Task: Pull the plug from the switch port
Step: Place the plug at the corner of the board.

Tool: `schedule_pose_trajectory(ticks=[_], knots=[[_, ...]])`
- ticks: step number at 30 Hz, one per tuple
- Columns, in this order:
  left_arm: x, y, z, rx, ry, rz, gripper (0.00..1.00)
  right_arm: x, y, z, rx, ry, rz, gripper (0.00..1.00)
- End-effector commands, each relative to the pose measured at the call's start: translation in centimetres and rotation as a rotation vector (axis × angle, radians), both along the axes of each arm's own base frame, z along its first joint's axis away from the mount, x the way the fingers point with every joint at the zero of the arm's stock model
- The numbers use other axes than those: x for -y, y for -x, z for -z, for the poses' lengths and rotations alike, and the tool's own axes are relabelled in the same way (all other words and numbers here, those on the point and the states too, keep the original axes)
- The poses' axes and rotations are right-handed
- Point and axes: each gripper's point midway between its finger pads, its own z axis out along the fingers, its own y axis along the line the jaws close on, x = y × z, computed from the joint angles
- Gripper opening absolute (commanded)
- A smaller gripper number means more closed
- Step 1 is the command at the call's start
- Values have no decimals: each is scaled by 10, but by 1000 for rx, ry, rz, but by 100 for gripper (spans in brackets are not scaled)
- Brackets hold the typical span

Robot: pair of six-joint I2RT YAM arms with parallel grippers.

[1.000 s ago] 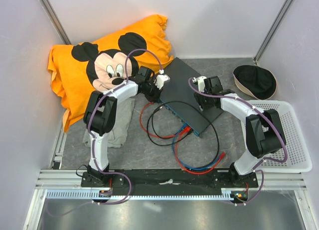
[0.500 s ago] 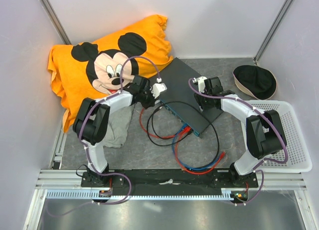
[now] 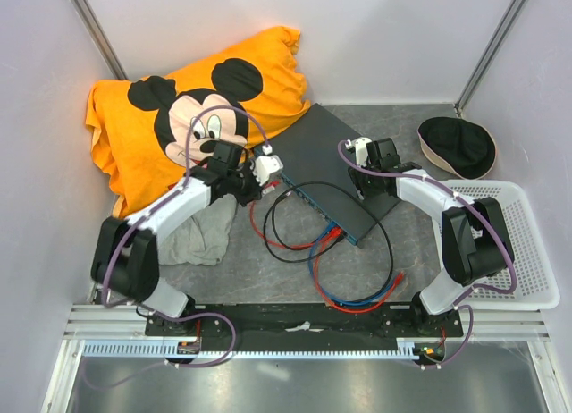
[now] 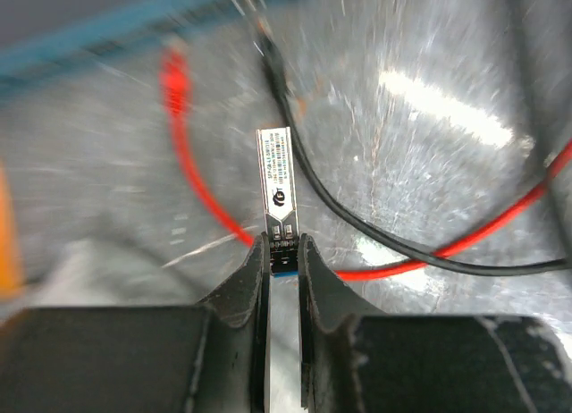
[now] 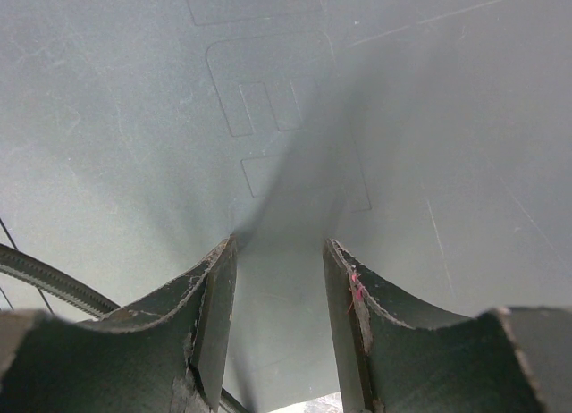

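The switch (image 3: 332,163) is a flat dark grey box lying at an angle mid-table, its teal socket face (image 3: 323,211) turned toward the cables. A small silver plug (image 4: 278,185) with a printed label sticks out from my left gripper (image 4: 282,243), which is shut on the plug's dark end. In the top view the left gripper (image 3: 251,186) hangs to the left of the switch, apart from it. The teal face shows as a blurred band (image 4: 98,33) far behind the plug. My right gripper (image 5: 281,245) stands open, tips down on the switch's top (image 5: 286,100), near its right edge (image 3: 368,182).
Red, black and blue cables (image 3: 332,257) loop on the table in front of the switch. An orange Mickey pillow (image 3: 179,109) fills the back left, a grey cloth (image 3: 201,236) lies under the left arm. At the right are a black cap (image 3: 458,145) and a white basket (image 3: 529,252).
My left arm has swung left and nearer, carrying the plug away from the switch's teal face. The right arm has stayed on the switch's top.
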Motion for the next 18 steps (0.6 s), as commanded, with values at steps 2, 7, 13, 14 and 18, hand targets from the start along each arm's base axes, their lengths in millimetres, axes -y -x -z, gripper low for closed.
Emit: schedule_pose_trajectory(ticks=[2,7,13,14,18], knots=[[-27,10,-72,117,92,-125,2,9,25,18,-90,40,-11,52],[-99,26,-87,150,9,-362,2,6,23,20,-102,30,-5,52],[-215,66,-77,134,-107,-665,2,3,15,22,-114,30,-2,52],[-240,75,-72,123,-116,-749,2,3,14,24,-117,34,-3,52],[-279,100,-48,72,-147,-838,2,2,6,22,-109,38,-3,52]])
